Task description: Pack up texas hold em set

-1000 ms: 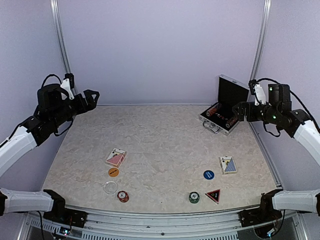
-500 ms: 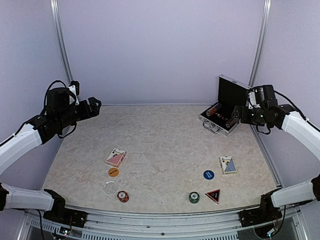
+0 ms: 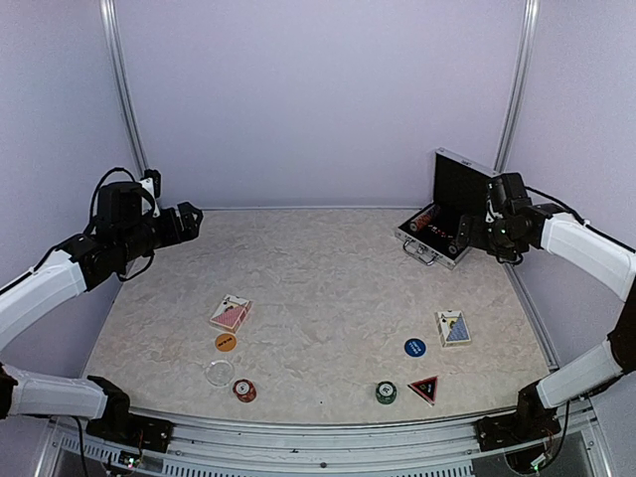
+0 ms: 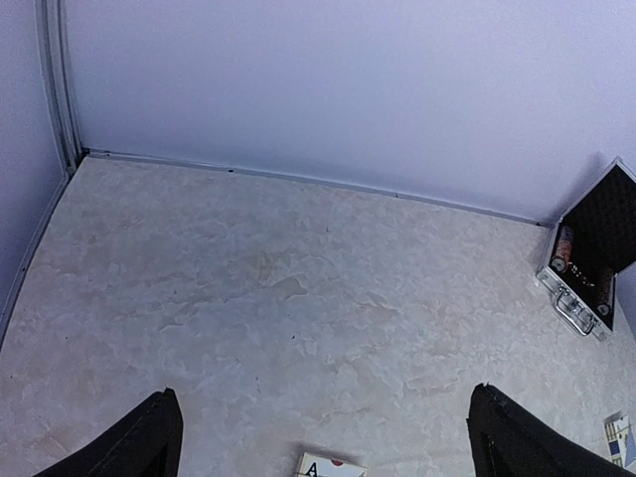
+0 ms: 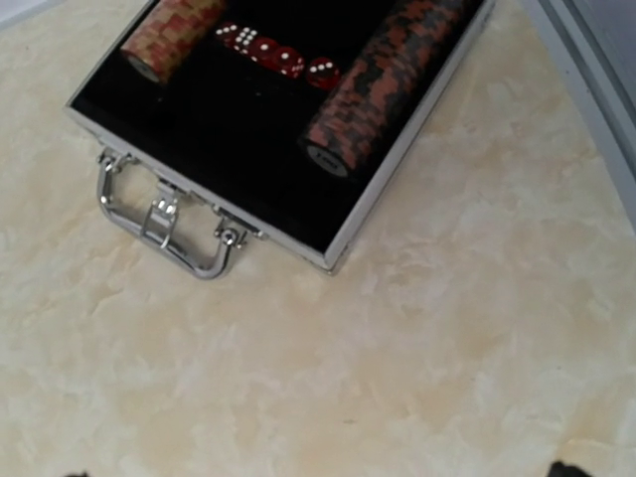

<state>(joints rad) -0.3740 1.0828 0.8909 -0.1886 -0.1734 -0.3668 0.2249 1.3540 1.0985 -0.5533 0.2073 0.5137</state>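
Observation:
The silver case (image 3: pixel 429 241) lies open at the back right, its black-lined lid (image 3: pixel 460 185) upright. Inside are two chip rows (image 5: pixel 383 79) and red dice (image 5: pixel 273 55); its handle (image 5: pixel 164 224) faces the table's middle. On the table lie a red deck (image 3: pixel 231 314), a blue deck (image 3: pixel 453 328), an orange disc (image 3: pixel 226 342), a clear disc (image 3: pixel 220 373), a blue disc (image 3: pixel 414 347), a red chip stack (image 3: pixel 244 391), a green chip stack (image 3: pixel 386 393) and the red-black triangle marker (image 3: pixel 425 388). My left gripper (image 3: pixel 189 221) hangs open at the far left. My right gripper (image 3: pixel 460 237) is open, just right of the case.
Lilac walls close the back and both sides, with metal posts (image 3: pixel 121 89) in the back corners. A raised rail (image 3: pixel 328 417) runs along the table's near edge. The case sits close to the right wall rail (image 5: pixel 586 60).
The right arm has dropped. The left arm has lowered and shifted slightly right. Both grippers stay open; nothing on the table has moved.

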